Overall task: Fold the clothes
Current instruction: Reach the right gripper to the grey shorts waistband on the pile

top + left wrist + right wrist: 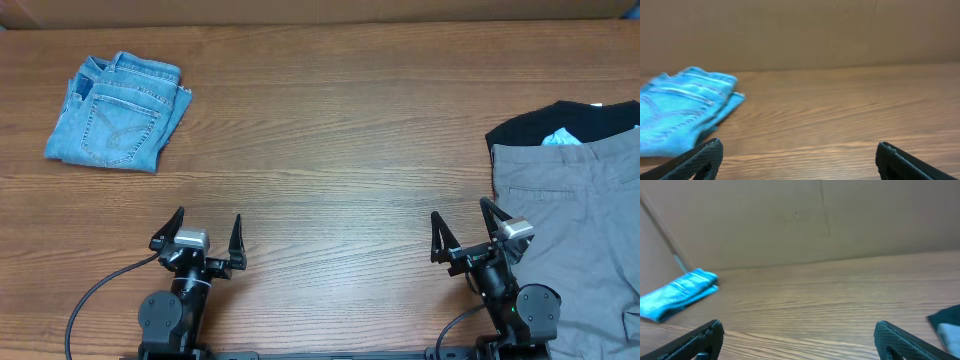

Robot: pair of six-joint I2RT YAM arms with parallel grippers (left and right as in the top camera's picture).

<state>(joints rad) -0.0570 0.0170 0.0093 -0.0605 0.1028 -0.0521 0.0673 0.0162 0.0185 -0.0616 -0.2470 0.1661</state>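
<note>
At the near edge of the table (pixel 330 150), listed from your grippers outward:

- Left gripper (pixel 208 216): fingers spread wide and empty, held well above bare wood. Its wrist view shows only open table between the two tips.
- Right gripper (pixel 460 210): also spread and empty. Its outer finger is just beside the left edge of the grey shorts (pixel 570 200); it is held well above the table and does not touch them.
- Grey shorts: unfolded and lying flat at your right. The waistband faces the far side, and the cloth runs off the frame to the right and below.
- Black T-shirt (pixel 560 118): lies beyond the waistband and seems to be partly under the shorts. A small light-blue scrap (pixel 562 137) sits on it, too small to identify.
- Denim (pixel 115 112): folded into a compact packet at the far left, pocket side up, well apart from both grippers. Count it as finished.

Step in hand: likely the start of a fresh garment, since nothing is gripped.

Next move: the shorts lie on top, so take them first.
- Pinch their far-left corner with your right gripper and bring your left gripper across to share the hold.
- Draw them onto the open wood in the middle.
- Lift only the grey cloth, or the black shirt may drag along with it.
</note>
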